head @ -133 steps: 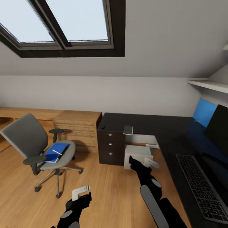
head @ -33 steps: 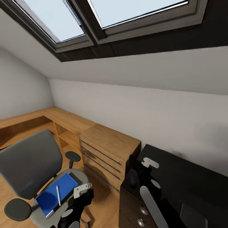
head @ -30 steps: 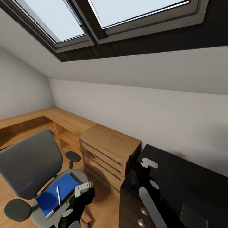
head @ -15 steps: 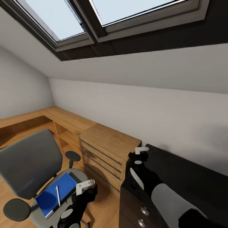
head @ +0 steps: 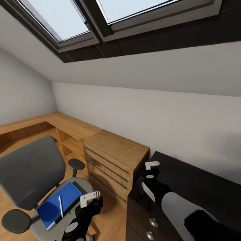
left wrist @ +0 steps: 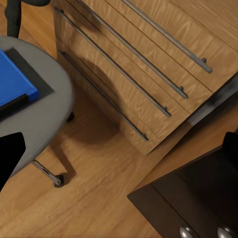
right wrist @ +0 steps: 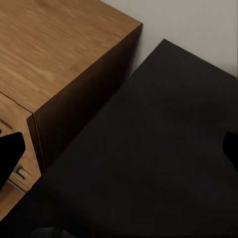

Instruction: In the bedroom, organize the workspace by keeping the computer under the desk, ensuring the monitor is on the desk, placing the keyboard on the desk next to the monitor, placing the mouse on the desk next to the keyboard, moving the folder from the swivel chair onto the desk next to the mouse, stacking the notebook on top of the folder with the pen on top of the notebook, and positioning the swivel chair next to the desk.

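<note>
The grey swivel chair (head: 30, 170) stands at the lower left. On its seat lies the blue folder (head: 53, 207) with the white pen (head: 60, 206) on top. A dark edge runs along the folder (left wrist: 10, 82); I cannot tell whether it is the notebook. My left gripper (head: 91, 199) hovers open beside the seat's right rim, its fingertips (left wrist: 10, 153) wide apart. Above the near corner of the black desk (head: 194, 187), my right gripper (head: 151, 169) is also open, with nothing between its fingertips (right wrist: 10, 151). Computer, monitor, keyboard and mouse are out of view.
An oak dresser (head: 113, 157) with bar handles stands between chair and desk, a narrow gap from the desk's end. The desk's dark drawers carry silver knobs (head: 153, 222). An oak bench (head: 40, 125) runs along the left wall. The sloped wall and skylights (head: 67, 20) hang low overhead.
The view has swung left and closed in on the chair and desk corner. In the last second my right arm twisted and its gripper shifted slightly left over the desk corner.
</note>
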Available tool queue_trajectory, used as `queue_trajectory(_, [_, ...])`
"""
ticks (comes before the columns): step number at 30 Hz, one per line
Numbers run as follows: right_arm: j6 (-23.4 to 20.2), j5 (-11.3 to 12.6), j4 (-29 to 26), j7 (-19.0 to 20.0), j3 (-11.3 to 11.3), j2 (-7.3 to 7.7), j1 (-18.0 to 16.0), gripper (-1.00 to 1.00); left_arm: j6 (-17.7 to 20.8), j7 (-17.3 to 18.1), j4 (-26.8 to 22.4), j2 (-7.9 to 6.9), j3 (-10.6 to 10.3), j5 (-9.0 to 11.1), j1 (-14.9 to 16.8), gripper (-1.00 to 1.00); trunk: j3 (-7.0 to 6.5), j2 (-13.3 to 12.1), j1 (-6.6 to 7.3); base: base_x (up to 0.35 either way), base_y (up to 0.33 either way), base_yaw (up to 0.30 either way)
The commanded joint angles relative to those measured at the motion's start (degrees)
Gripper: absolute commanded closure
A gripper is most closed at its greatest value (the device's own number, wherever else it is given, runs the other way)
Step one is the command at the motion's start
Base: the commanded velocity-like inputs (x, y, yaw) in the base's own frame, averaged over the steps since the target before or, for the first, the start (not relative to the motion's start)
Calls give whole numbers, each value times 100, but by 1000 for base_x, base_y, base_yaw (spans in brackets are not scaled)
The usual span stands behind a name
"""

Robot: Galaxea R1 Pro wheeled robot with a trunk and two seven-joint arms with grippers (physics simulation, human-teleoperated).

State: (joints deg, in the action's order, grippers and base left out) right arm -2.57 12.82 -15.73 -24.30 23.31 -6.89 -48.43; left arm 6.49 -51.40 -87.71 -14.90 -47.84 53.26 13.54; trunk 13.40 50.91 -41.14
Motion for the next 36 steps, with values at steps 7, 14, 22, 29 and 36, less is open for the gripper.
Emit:
queue_trajectory(7, [-58,52,207,427,42,0,-8,-100,30,-45,-9,-12,-6,9,8,-100,135,289,-155,0,0,0])
queue_trajectory(14, [-547,129,244,619,-303,-18,-9,-100,34,-186,-11,-16,-6,9,8,-100,260,570,-309,0,0,0])
queue_trajectory(22, [-635,245,237,632,-420,-20,-9,-100,37,-287,-10,-13,-7,9,8,-100,404,891,-485,0,0,0])
queue_trajectory(29, [-631,428,221,616,-434,10,-9,-100,37,-292,-13,-13,-6,9,8,-100,530,1171,-639,0,0,0])
queue_trajectory(36, [-639,500,211,611,-417,4,-9,-100,37,-292,-18,-13,-7,9,8,-100,655,1452,-792,0,0,0])
